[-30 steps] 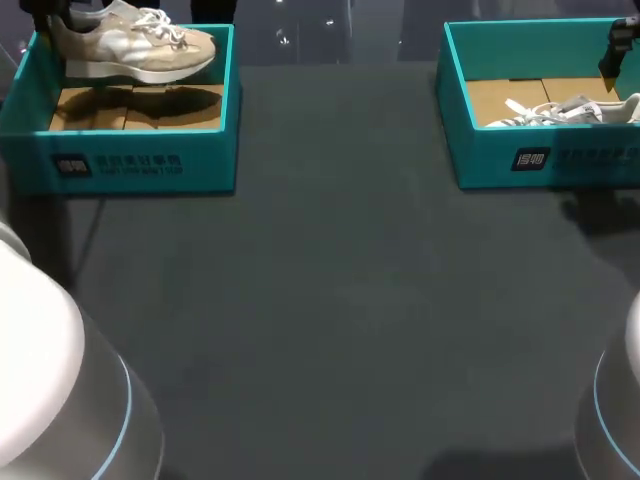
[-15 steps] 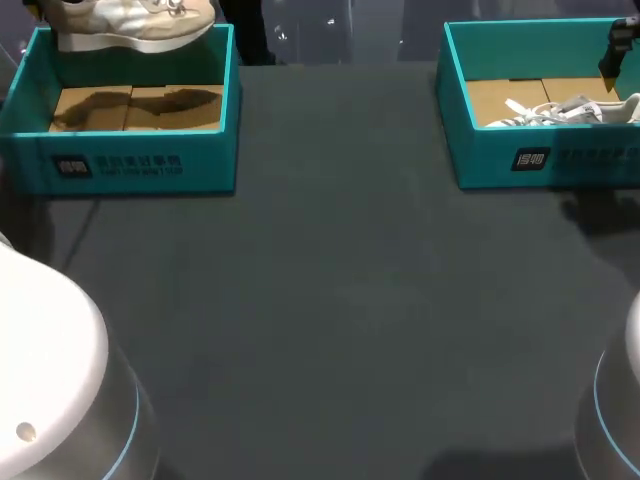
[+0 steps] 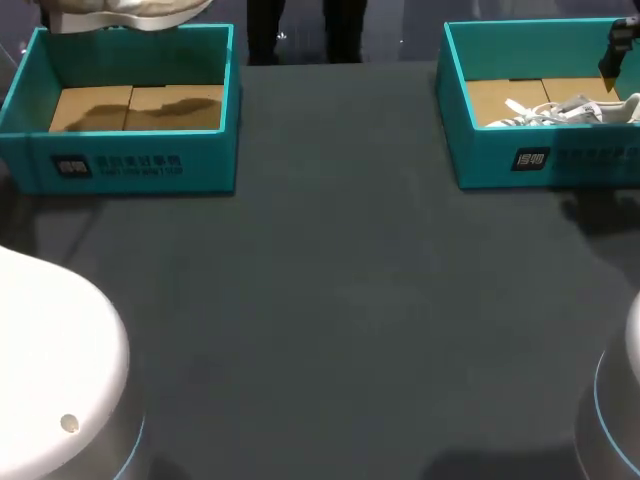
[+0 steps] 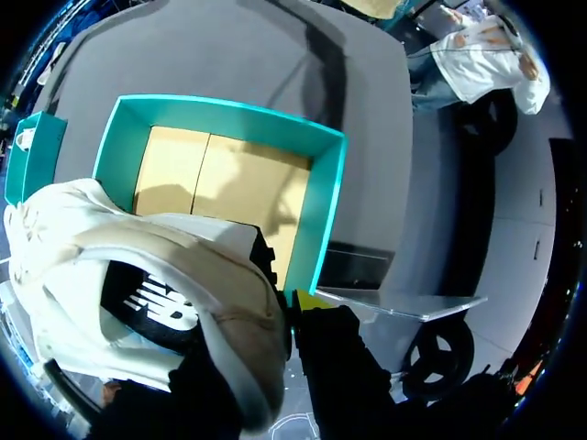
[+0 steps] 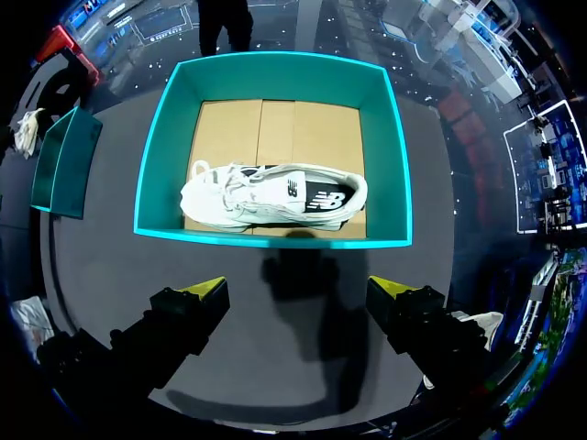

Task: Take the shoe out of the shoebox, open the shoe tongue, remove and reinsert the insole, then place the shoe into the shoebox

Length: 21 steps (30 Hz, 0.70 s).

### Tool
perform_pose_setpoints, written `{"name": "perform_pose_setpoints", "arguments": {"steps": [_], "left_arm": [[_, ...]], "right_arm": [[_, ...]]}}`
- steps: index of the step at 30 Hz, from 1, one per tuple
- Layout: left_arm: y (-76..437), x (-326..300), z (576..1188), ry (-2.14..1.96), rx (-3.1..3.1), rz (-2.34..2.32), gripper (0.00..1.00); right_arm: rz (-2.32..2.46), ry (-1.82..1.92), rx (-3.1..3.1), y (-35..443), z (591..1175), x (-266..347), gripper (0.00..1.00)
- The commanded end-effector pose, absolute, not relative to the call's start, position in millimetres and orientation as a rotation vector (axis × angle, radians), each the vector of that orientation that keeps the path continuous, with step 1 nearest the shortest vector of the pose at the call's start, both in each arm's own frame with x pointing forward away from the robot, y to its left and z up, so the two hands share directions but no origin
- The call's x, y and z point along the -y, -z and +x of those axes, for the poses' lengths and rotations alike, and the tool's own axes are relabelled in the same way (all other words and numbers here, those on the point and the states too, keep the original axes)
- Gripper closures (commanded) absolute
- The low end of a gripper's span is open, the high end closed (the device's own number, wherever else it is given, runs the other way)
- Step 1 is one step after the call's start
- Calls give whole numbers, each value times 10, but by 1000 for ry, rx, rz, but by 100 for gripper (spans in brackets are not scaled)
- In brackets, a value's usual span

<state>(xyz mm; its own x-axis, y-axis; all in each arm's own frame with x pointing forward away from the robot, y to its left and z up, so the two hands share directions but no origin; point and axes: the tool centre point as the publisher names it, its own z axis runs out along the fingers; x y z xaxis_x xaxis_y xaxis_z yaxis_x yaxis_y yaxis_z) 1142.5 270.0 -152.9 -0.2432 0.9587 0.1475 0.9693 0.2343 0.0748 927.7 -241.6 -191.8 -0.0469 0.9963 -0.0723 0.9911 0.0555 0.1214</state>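
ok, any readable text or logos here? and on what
Left shoebox, front wall: square logo and a line of characters, too blurred to read.
Right shoebox, front wall: same print, too blurred to read.
Beige shoe, lifted: white logo mark on a black patch, no legible words.
White shoe, lying in that box: logo marks on the tongue and insole, no legible words.

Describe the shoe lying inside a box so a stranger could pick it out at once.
On the dark table stand two teal shoeboxes; take the right shoebox, the one ahead of the open right gripper. The white shoe sits upright on the cardboard floor inside. The other, a beige shoe, is held up in the air above the empty left shoebox.
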Motion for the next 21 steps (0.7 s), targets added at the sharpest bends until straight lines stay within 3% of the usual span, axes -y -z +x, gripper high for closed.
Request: {"name": "perform_pose_setpoints", "arguments": {"steps": [1, 21], "left_arm": [[1156, -2450, 10911, 434, 2446, -1955, 100], [1047, -1041, 9407, 443, 2277, -2124, 100]], "right_arm": [[2068, -59, -2177, 1917, 9265, 2415, 0], [2068, -59, -2177, 1917, 9265, 2415, 0]]}}
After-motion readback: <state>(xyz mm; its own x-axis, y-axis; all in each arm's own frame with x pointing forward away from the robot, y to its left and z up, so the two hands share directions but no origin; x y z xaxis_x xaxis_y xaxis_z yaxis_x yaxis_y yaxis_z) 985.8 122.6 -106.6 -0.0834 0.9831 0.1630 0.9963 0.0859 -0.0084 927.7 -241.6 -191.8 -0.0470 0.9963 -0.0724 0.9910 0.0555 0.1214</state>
